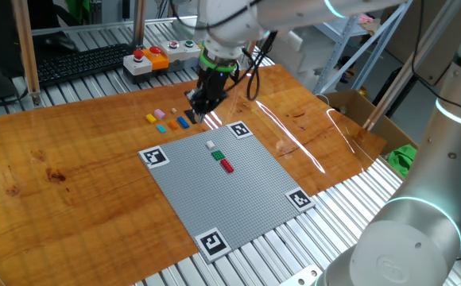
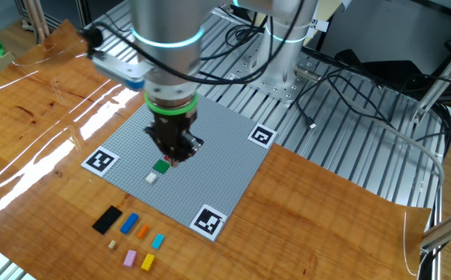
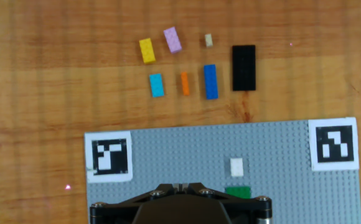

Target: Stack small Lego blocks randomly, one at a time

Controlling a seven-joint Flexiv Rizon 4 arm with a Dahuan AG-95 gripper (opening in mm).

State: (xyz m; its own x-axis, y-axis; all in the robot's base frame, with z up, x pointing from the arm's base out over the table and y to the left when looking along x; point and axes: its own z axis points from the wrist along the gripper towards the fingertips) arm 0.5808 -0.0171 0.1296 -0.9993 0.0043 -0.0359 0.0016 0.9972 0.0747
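Observation:
Loose Lego blocks lie in a cluster on the wood beyond the grey baseplate (image 3: 280, 186): yellow (image 3: 146, 50), pink (image 3: 173, 39), a tiny beige one (image 3: 209, 40), black (image 3: 243, 67), cyan (image 3: 157, 85), orange (image 3: 185, 83) and blue (image 3: 211, 81). On the baseplate lie a white block (image 3: 236, 166), a green block (image 3: 238, 192) and a red block (image 1: 227, 166) in a short row; the red one is hidden in the hand view. My gripper (image 3: 179, 185) hovers above the baseplate near the green block. Its fingertips meet and nothing shows between them.
Black-and-white marker tags (image 3: 111, 155) sit at the baseplate's corners. Boxes with round red push buttons (image 1: 153, 59) and a keyboard (image 1: 79, 62) stand at the far table edge. The lower part of my arm (image 1: 453, 119) is at the right.

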